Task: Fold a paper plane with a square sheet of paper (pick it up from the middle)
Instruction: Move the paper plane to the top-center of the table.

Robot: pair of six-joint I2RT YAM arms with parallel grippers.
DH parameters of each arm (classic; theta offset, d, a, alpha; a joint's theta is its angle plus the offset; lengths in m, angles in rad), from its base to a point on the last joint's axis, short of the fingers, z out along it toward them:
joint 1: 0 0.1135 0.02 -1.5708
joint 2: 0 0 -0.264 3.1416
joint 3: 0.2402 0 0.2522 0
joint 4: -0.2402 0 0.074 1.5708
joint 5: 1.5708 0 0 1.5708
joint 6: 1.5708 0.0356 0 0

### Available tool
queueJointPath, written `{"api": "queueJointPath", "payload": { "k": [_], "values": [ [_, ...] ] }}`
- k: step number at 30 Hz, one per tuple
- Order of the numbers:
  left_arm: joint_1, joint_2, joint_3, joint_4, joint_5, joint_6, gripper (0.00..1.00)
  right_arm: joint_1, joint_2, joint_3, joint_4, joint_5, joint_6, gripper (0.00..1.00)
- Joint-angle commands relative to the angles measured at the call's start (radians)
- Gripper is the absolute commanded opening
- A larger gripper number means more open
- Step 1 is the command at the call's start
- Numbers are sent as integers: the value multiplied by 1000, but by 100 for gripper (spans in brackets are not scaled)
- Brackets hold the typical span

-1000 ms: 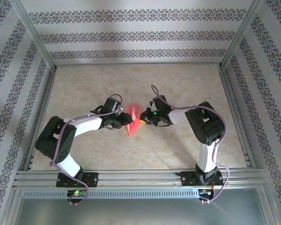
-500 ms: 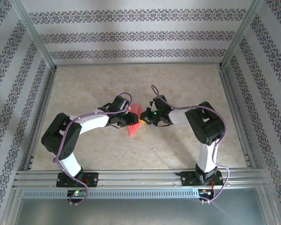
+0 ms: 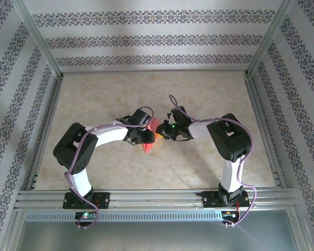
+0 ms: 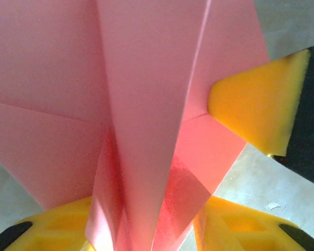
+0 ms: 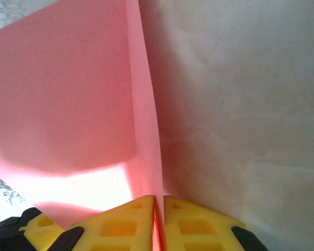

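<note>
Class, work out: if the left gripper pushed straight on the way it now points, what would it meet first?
The folded pink paper, standing between its fingers; what comes beyond that can't be told, as depth is unclear.

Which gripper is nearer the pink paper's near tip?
Left. The left gripper straddles the paper just beyond that tip; the right gripper pinches its right edge farther back.

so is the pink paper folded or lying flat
folded: the paper shows sharp creases and overlapping flaps in the left wrist view, and the right hand pinches a creased edge
</note>
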Motion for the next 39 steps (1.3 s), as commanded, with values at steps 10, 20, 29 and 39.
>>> {"api": "queueJointPath", "payload": {
  "k": [10,20,29,39],
  "values": [
    [-20,26,68,-114,-111,29,31,-14,-16,6,-2,-22,-2,16],
    [-23,48,114,-173,-144,43,11,-42,-107,-14,-55,26,-57,36],
    [-22,32,191,-376,-293,122,9,-113,-298,-91,-186,211,-188,55],
    [-21,131,240,-390,-290,105,15,-146,-348,-133,-200,241,-192,56]
  ]
}}
